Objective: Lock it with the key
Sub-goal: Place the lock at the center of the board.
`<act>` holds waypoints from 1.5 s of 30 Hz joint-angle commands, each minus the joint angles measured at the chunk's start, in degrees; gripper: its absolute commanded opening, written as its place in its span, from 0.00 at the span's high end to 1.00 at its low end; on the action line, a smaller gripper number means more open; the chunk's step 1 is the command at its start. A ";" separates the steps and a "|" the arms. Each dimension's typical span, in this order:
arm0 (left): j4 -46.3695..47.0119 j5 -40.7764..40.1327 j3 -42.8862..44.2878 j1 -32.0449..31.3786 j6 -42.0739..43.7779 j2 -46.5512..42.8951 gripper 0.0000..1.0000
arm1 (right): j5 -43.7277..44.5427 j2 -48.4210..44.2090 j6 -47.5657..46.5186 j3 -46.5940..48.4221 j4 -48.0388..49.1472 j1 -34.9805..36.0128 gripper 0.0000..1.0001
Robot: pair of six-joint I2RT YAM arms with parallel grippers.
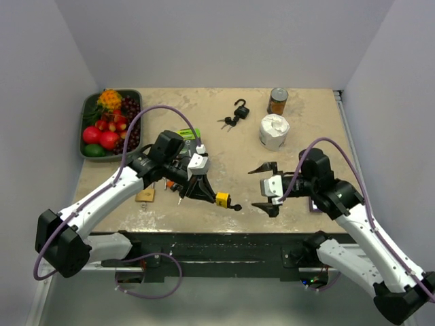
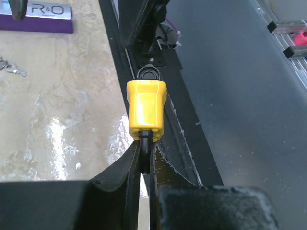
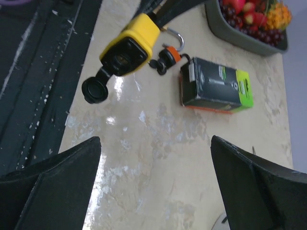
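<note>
Top view: we note the left gripper (image 1: 209, 195) pinched tight on the shackle of a yellow padlock (image 1: 223, 199) at the table's (image 1: 306, 136) near edge. The padlock's long axis is level, with its base toward the right gripper (image 1: 264, 187), whose jaws gape empty.
Left wrist: the blocky plastic body points away from us; a plate (image 2: 48, 9) reads "R&O".
Right wrist: the keyhole face is toward us, a round black cap (image 3: 93, 90) dangling.
</note>
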 commanded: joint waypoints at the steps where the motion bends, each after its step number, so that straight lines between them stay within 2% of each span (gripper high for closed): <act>1: -0.87 6.01 3.28 -1.07 3.09 -0.56 1.00 | -0.41 -1.04 -3.03 -0.34 3.66 5.80 0.01; 9: -0.70 6.63 3.98 -1.51 2.29 0.32 1.00 | 5.22 0.63 -5.84 0.54 2.96 16.17 0.01; 15: -1.13 6.46 3.54 -1.95 2.91 0.05 1.00 | 9.44 0.80 -8.04 -1.39 5.51 18.99 0.02; 22: -1.22 6.98 3.10 -2.57 2.82 0.05 1.00 | 11.82 3.00 -8.31 -0.43 9.63 20.84 0.16; 31: -1.49 5.58 1.88 -2.57 4.31 0.14 1.00 | 11.39 4.23 -5.94 1.59 9.81 22.34 0.36; 36: -2.19 5.05 1.52 -2.57 5.54 0.32 1.00 | 10.94 4.93 -5.49 2.91 7.88 22.95 0.35; 45: -2.37 3.91 1.26 -2.57 5.90 0.67 1.00 | 9.27 6.69 -3.83 5.98 4.98 23.04 0.43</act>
